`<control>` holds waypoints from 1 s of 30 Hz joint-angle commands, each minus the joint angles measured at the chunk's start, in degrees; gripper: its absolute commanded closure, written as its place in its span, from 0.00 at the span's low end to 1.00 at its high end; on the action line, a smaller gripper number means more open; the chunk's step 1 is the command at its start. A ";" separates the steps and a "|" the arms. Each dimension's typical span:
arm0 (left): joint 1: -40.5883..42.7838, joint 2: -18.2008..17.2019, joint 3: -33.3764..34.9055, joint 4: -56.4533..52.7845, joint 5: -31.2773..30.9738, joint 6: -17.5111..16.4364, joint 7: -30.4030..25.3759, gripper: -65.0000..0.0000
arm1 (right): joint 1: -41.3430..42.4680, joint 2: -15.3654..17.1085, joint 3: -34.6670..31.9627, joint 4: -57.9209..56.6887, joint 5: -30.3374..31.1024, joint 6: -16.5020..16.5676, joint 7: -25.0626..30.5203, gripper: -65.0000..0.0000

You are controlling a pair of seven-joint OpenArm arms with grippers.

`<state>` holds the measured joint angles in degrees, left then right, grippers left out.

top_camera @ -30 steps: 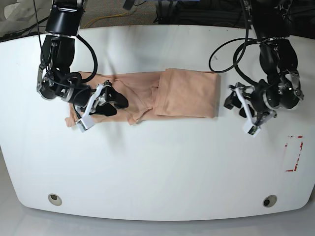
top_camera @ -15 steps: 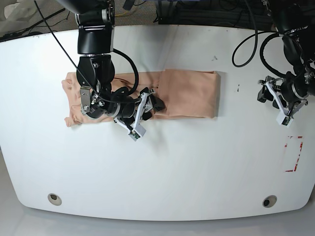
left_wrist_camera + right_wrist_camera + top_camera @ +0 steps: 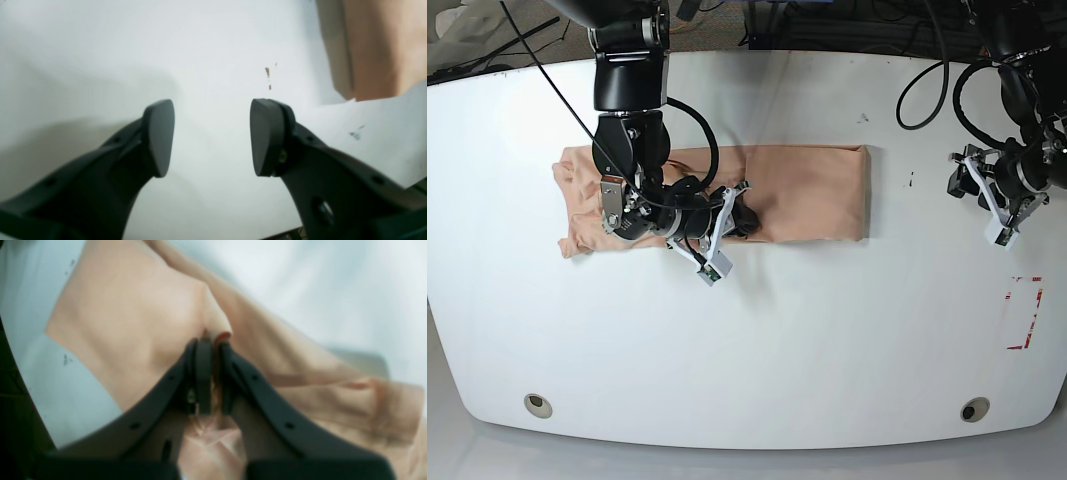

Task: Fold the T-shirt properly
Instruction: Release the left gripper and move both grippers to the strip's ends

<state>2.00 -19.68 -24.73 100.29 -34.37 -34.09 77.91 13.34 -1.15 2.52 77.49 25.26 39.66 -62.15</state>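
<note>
The peach T-shirt (image 3: 807, 190) lies as a long strip across the back middle of the white table (image 3: 757, 340), with a folded layer on its right half. My right gripper (image 3: 739, 222) is on the shirt's front edge near the middle, shut on a pinch of the shirt's fabric (image 3: 213, 335). In the right wrist view (image 3: 213, 373) cloth bunches between and under the jaws. My left gripper (image 3: 1002, 215) hangs over bare table to the right of the shirt, open and empty. In the left wrist view (image 3: 211, 136) the shirt's corner (image 3: 377, 50) shows at the top right.
A red-marked rectangle (image 3: 1024, 312) is on the table near the right edge. Small dark marks (image 3: 911, 181) dot the table right of the shirt. Two round holes (image 3: 539, 405) sit near the front edge. Cables (image 3: 827, 30) run behind the table.
My right gripper has moved rightward from the shirt's left part to the middle. My left gripper has drawn back to the right, away from the shirt.
</note>
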 commanded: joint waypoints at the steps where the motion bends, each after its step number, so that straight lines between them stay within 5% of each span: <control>1: -0.90 0.47 1.65 1.03 -0.75 -0.16 -1.12 0.49 | 3.05 -0.13 -0.02 0.97 0.99 0.34 1.27 0.91; 8: -3.63 2.41 8.95 1.73 -0.58 -0.16 -1.12 0.49 | 4.46 -0.13 -0.02 0.88 0.55 0.34 1.27 0.85; 15: -7.93 5.04 15.37 1.56 -0.40 0.20 -1.12 0.49 | 4.02 0.40 0.60 0.53 0.99 0.34 1.18 0.45; 18: -10.04 7.51 17.39 1.47 0.48 0.20 -1.29 0.49 | 3.14 2.51 1.12 3.08 2.30 0.34 0.92 0.36; 25: -10.40 12.17 25.04 1.38 10.94 0.20 -7.36 0.49 | -0.20 7.61 12.02 10.02 13.03 0.34 -2.95 0.36; 30: -8.73 12.78 31.02 1.29 17.10 0.02 -8.24 0.49 | -1.78 10.95 24.24 9.93 13.91 0.34 -5.59 0.35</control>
<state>-6.46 -6.74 5.50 100.75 -18.31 -33.89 70.41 11.35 8.01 23.20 86.43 37.89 39.75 -68.23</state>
